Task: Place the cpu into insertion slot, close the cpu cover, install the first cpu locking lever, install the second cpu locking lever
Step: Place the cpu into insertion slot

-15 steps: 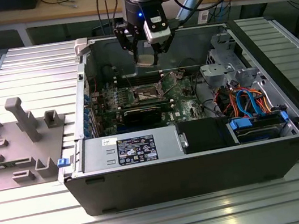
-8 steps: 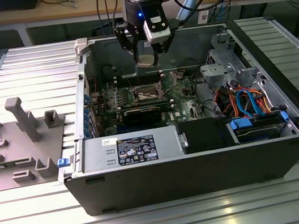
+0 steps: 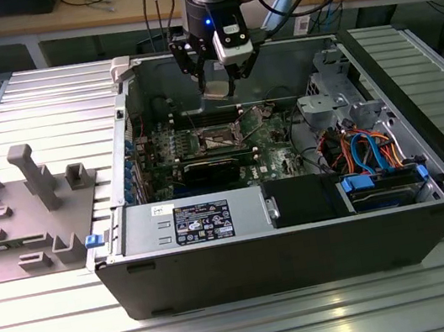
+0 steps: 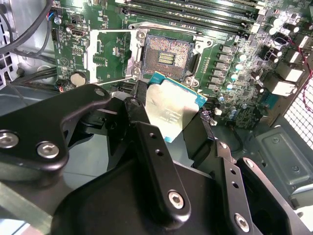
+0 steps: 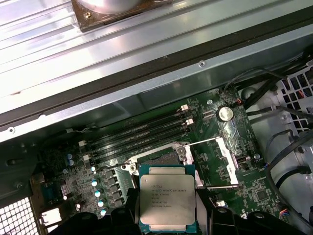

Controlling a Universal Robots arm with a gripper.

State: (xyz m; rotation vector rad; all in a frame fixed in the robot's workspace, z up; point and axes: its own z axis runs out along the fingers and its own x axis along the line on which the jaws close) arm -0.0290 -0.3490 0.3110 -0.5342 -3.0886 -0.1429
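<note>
Hanging above the open computer case point(image 3: 302, 238), the gripper point(image 3: 214, 80) has its two black fingers point(image 4: 146, 134) closed narrowly on opposite edges of the cpu point(image 4: 173, 110). This pinch leaves the dull silver top and the green rim free to sit in a frame. The chip is held flat, silver side up, and roughly parallel to the motherboard point(image 3: 272, 136) below it. I judge this is meant to let it go down level rather than corner first.

In both wrist views the cpu is in the air. It is clear of the board, close to the insertion slot point(image 4: 167, 54) but not yet over its centre, so one edge of the chip overlaps the near side of the socket.

The slot sits near the middle of the motherboard, just beside the long black memory slots point(image 5: 142, 134), which run along the board's edge toward the case's far wall. Its dark contact field is bare.

The cpu cover point(image 4: 90, 56) is swung away and lies open beside the socket, attached at one socket edge, with green board showing through its square window. Thrown back like this, it leaves the slot clear from above. Placing is under way, and the cover is not yet closed.
</note>
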